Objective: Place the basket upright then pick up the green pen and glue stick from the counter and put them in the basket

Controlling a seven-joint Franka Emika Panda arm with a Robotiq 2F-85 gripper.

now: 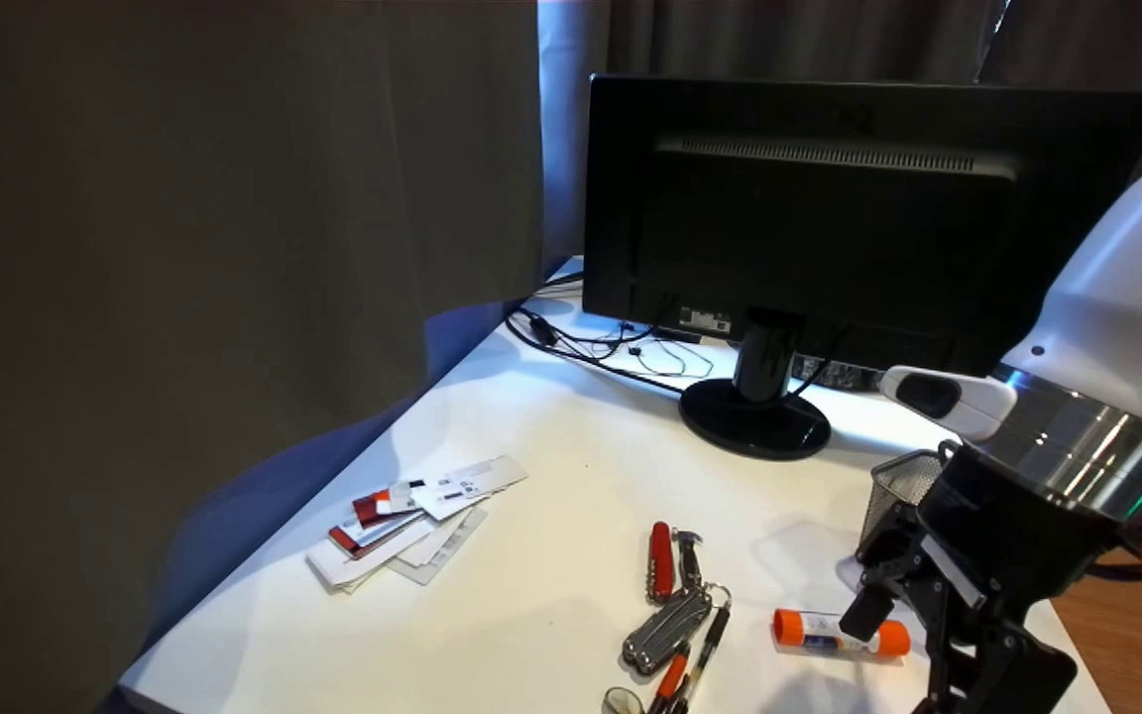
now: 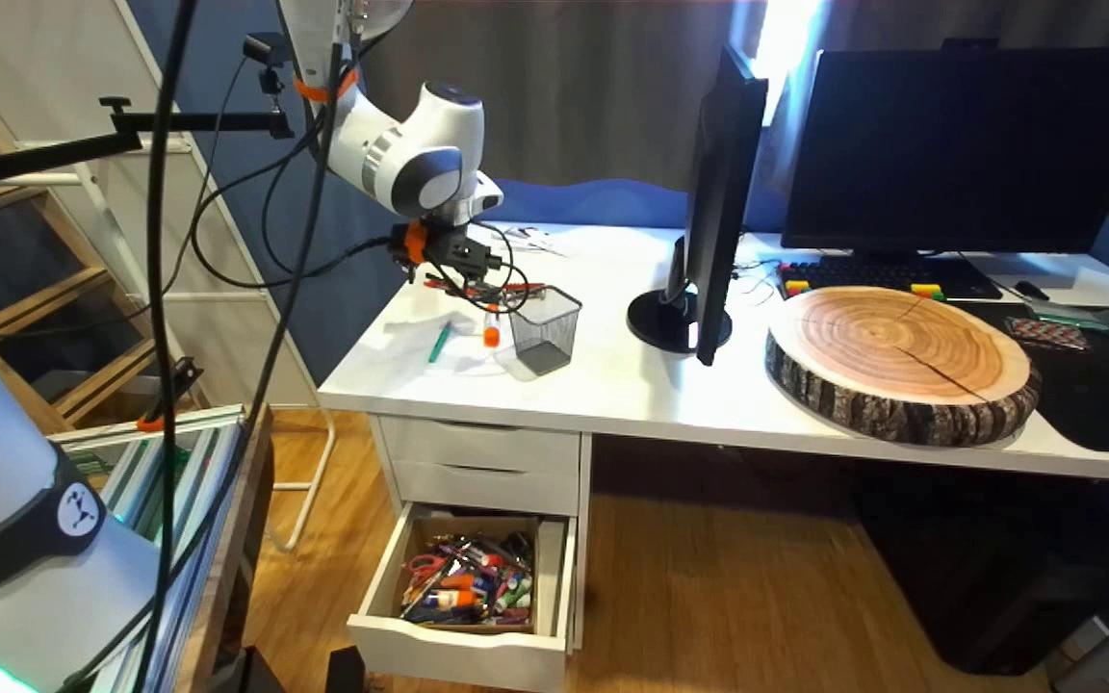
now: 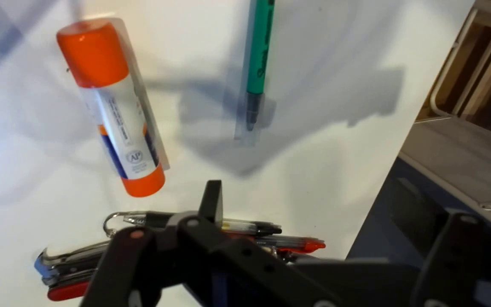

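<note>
The grey mesh basket (image 2: 562, 325) stands upright on the white counter (image 2: 391, 371), its mouth facing up; in an exterior view my arm partly covers the basket (image 1: 896, 484). Beside it lies the glue stick (image 2: 492, 325), a white tube with orange ends, which fills the upper left of the wrist view as the glue stick (image 3: 119, 117). To its right there lies the green pen (image 3: 261, 53), cut off by the top border; the green pen (image 2: 440, 342) is near the counter's end. My gripper (image 3: 313, 209) hangs above the counter, jaws wide apart, nothing between them.
A pile of pens and a multitool (image 1: 667, 630) lies by a red pocket knife (image 1: 661, 563). Papers and cards (image 1: 422, 521) are farther along. A monitor (image 1: 858, 228) stands behind the basket. Below the counter a drawer (image 2: 463, 647) is pulled out.
</note>
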